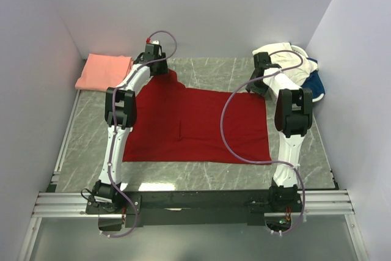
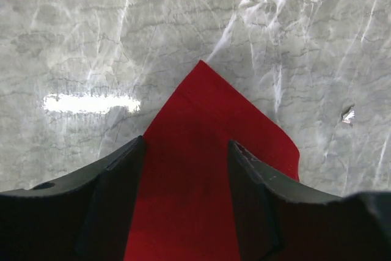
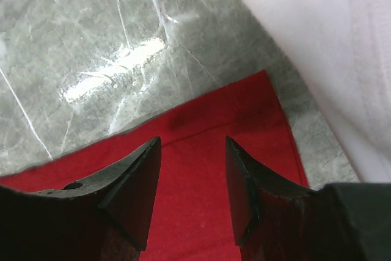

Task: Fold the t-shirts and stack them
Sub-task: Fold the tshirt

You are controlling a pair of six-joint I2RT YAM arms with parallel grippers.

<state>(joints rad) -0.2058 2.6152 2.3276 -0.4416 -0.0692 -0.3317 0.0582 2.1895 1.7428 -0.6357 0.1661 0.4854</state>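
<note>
Our left claw [image 2: 186,146] stands open, with a raised corner of the deep red t-shirt [image 1: 201,126] between its fingers. Our right claw [image 3: 192,142] is open too, above the other far corner. The shirt lies spread in the middle of the desk [image 1: 183,172]. A folded salmon pink t-shirt [image 1: 104,70] lies at 10 o'clock, and a cream-white and blue heap [image 1: 299,68] at 2 o'clock.

Grey marbled table [image 1: 201,174], pale walls [image 1: 36,41] around it, aluminium rail [image 1: 64,203] at near edge
</note>
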